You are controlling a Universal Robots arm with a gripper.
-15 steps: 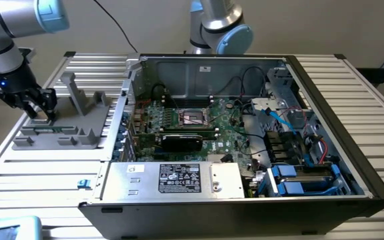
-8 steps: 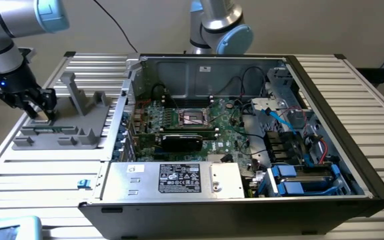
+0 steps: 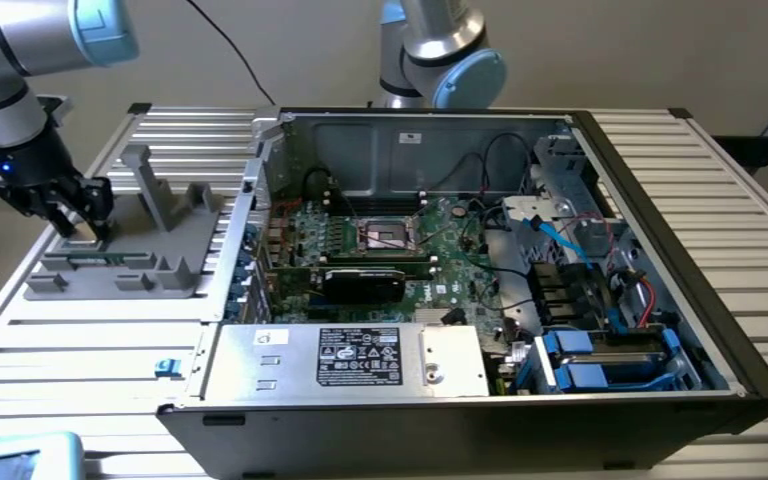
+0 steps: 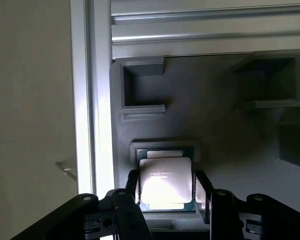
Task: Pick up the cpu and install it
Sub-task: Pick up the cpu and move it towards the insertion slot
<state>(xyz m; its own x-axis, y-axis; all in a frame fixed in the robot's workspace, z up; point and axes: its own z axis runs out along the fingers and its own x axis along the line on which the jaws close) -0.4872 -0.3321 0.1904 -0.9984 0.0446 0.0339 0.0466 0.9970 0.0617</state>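
The cpu (image 4: 166, 180), a small square chip with a shiny silver top, lies flat in a shallow recess of a grey printed holder (image 4: 215, 115). My gripper (image 4: 166, 189) is down over it, and its black fingers (image 4: 132, 186) sit against two opposite edges of the chip. In the exterior view the gripper (image 3: 80, 218) stands low at the near-left end of that holder (image 3: 131, 270), on the exterior view's left. The dark square socket (image 3: 387, 235) with its metal frame sits in the middle of the motherboard, far from the gripper.
An open computer case (image 3: 704, 300) lies on the slatted aluminium table (image 3: 64, 350), its left wall between holder and motherboard. Upright grey posts (image 3: 151, 190) rise from the holder beside the gripper. Cables and drive bays (image 3: 584, 350) crowd the case's right. A second arm's joint (image 3: 444, 60) stands behind the case.
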